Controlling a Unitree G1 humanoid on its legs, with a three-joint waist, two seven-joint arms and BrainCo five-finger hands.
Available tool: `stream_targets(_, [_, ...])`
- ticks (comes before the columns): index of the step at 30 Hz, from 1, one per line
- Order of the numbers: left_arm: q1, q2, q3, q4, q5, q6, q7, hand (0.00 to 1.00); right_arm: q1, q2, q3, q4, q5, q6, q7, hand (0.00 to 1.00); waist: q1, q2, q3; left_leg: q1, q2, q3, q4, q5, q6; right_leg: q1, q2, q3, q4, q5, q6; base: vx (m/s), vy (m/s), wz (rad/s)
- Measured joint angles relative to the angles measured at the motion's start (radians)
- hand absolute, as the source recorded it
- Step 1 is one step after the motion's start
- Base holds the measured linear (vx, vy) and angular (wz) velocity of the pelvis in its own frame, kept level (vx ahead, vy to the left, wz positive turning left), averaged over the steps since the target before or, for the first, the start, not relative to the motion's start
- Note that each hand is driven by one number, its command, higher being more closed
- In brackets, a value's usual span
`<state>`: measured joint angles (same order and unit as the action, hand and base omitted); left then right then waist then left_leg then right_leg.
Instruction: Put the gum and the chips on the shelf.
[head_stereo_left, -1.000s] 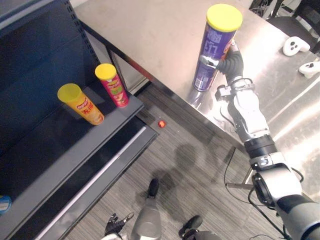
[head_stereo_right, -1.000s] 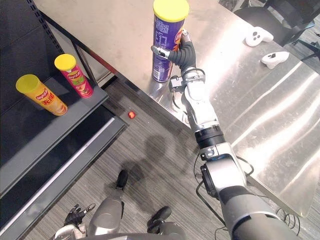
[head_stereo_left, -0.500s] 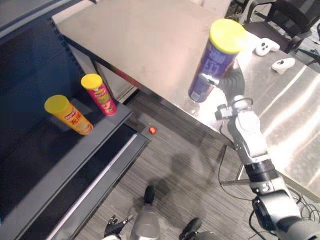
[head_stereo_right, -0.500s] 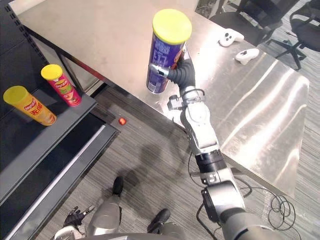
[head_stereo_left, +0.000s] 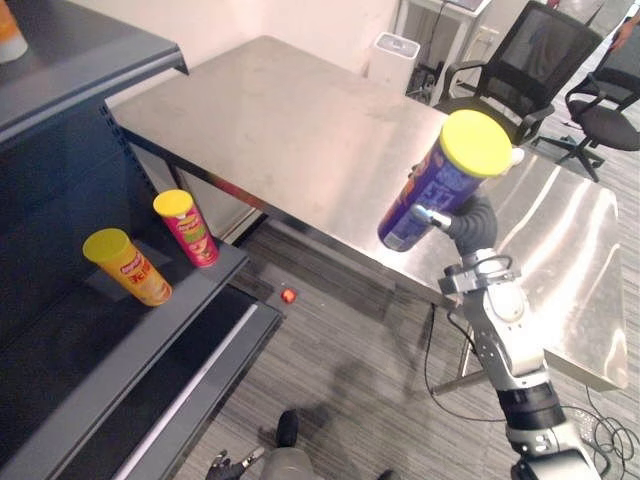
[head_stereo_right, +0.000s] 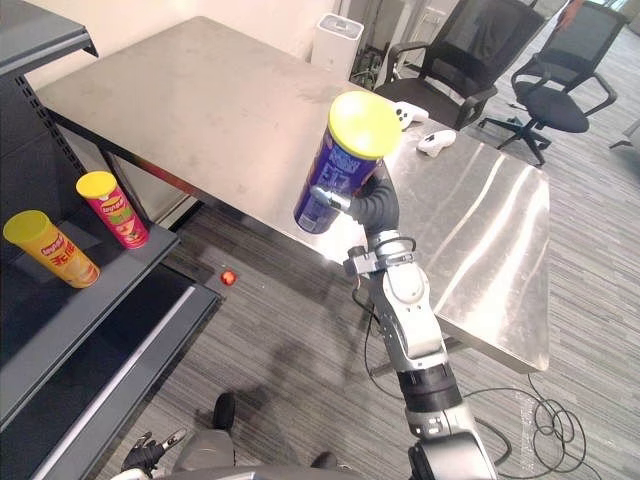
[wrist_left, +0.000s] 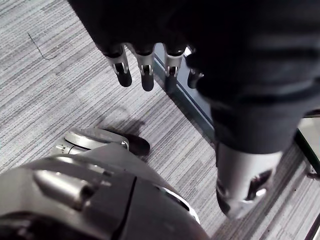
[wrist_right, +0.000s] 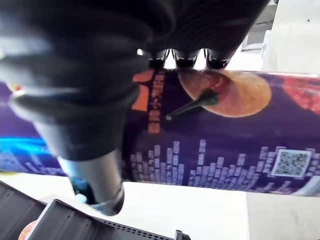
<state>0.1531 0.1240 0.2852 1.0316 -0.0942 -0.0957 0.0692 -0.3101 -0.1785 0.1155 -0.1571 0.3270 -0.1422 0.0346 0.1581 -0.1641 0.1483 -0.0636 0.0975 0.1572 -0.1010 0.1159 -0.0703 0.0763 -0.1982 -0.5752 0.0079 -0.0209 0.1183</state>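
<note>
Presently held: purple chips can (head_stereo_left: 428, 200), yellow-lidded and tilted, in the air above the near edge of the steel table (head_stereo_left: 290, 130).
Right hand (head_stereo_right: 376, 206): fingers and thumb wrapped round the can's body.
Left hand (wrist_left: 200, 45): fingers loose, holding nothing, low above the floor.
Shelf (head_stereo_left: 190, 300): yellow can (head_stereo_left: 130, 267) and red can (head_stereo_left: 187, 228) stand near each other, well apart from the purple one.

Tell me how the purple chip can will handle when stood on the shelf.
Tall and narrow, the purple can probably tips easily if nudged near its yellow lid. On its side, the round body would likely roll. The right hand holds it tilted by its side, so it seems stiff and light.
</note>
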Motion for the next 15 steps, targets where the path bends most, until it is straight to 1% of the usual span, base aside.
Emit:
stream_targets(2, [0.009, 0.000, 0.007, 0.006, 0.005, 0.001, 0.000, 0.00, 0.025, 0.000, 0.005, -0.015, 0.005, 0.000, 0.009, 1.00, -0.018, 0.001, -0.013, 0.001, 0.001, 0.001, 0.000, 0.000, 0.000, 0.001, 0.003, 0.002, -0.002, 0.000, 0.000, -0.02, -0.006, -0.04])
stream_targets(7, [0.010, 0.000, 0.017, 0.023, 0.032, 0.011, 0.000, 0.00, 0.129, 0.000, 0.008, -0.048, 0.005, -0.001, 0.021, 1.00, -0.021, 0.006, -0.035, 0.018, 0.003, 0.023, 0.001, -0.003, -0.003, 0.003, 0.004, 0.025, -0.004, 0.000, 0.000, 0.01, -0.004, -0.14])
stream_targets(11, [0.020, -0.001, 0.019, 0.035, 0.037, 0.011, 0.000, 0.00, 0.212, 0.000, 0.013, -0.069, 0.004, 0.000, 0.044, 1.00, -0.046, 0.017, -0.046, 0.036, 0.003, 0.031, 0.002, -0.003, -0.003, 0.016, 0.005, 0.034, -0.005, 0.000, 0.000, 0.02, -0.007, -0.06])
stream_targets(15, [0.026, -0.004, 0.019, 0.037, 0.040, 0.011, 0.000, 0.00, 0.279, 0.001, 0.012, -0.076, 0.003, 0.000, 0.062, 1.00, -0.052, 0.024, -0.060, 0.048, 0.008, 0.050, 0.002, -0.008, -0.007, 0.015, 0.008, 0.053, -0.005, 0.000, 0.000, 0.01, -0.010, -0.13])
